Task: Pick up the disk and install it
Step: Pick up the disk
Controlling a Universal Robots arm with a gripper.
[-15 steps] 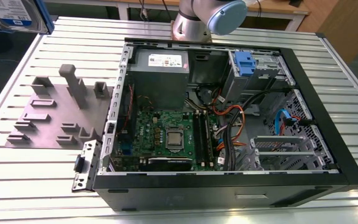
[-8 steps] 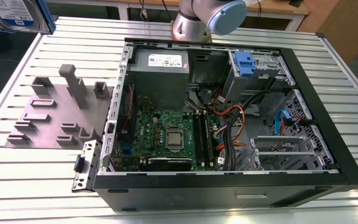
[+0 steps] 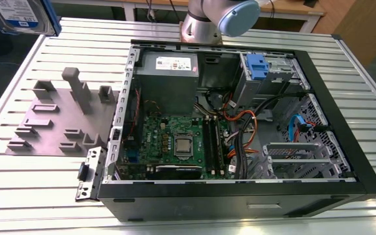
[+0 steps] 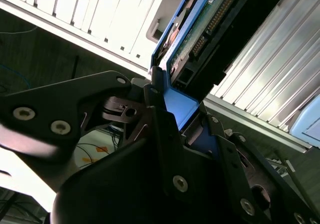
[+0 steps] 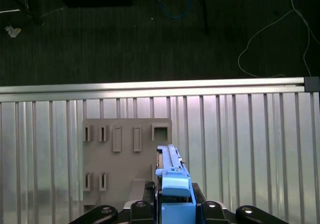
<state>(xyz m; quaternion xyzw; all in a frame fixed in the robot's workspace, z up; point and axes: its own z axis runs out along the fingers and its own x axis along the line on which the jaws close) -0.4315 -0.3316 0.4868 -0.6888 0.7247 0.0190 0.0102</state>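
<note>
The disk [image 3: 21,14] hangs high above the table at the exterior view's far left, its white-and-blue label facing out. In the second wrist view my gripper [image 4: 172,114] is shut on the disk [image 4: 215,19], gripping its blue carrier rail with the circuit side showing. The first wrist view shows the disk [image 5: 170,166] edge-on in the gripper [image 5: 175,206], above the grey slotted holder [image 5: 120,154]. The open computer case [image 3: 364,161] lies well to the exterior view's right of the disk.
The grey holder plate [image 3: 57,117] with upright posts sits on the slatted metal table beside the case. Inside the case are a power supply [image 3: 168,63], a green motherboard [image 3: 175,142], a blue carrier in a drive bay [image 3: 256,66], a metal cage [image 3: 293,154] and loose cables. The arm's base [image 3: 207,19] stands behind the case.
</note>
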